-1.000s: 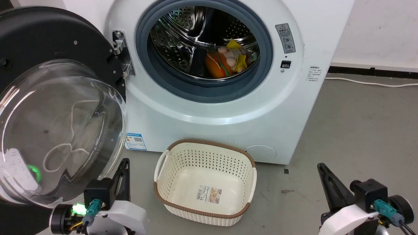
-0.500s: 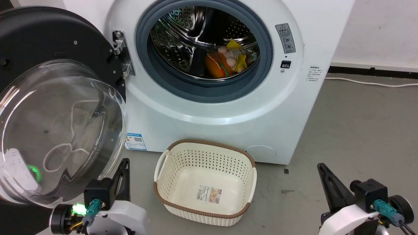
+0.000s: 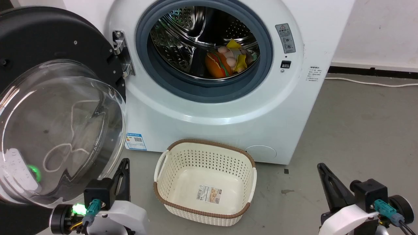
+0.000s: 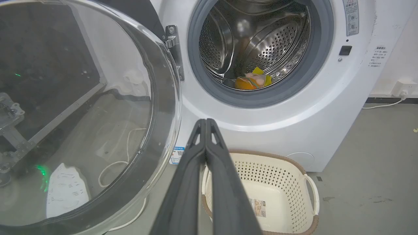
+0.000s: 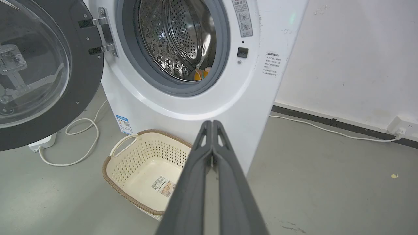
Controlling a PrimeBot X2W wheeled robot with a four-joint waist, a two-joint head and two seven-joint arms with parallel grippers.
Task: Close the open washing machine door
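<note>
We are lining up on the wide-swung door.
The washing machine door [image 3: 62, 130] is hanging at nine o'clock of the drum [image 3: 183, 36], needing a rightward push. Our left gripper [image 4: 205, 125], jaws pressed together and empty, is hovering beneath its glass, probably as a blunt pusher. The basket [image 3: 209, 142] is sitting at six o'clock, and our right gripper [image 5: 212, 125], jaws likewise together, is idling at five.

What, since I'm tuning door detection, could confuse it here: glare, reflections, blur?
Head view: the large round black-rimmed washing machine door carries white glare streaks and a green glow on its bulging glass. Left wrist view: a white power strip shows through that glass. Right wrist view: evenly lit and sharp, little glare on the glass.
</note>
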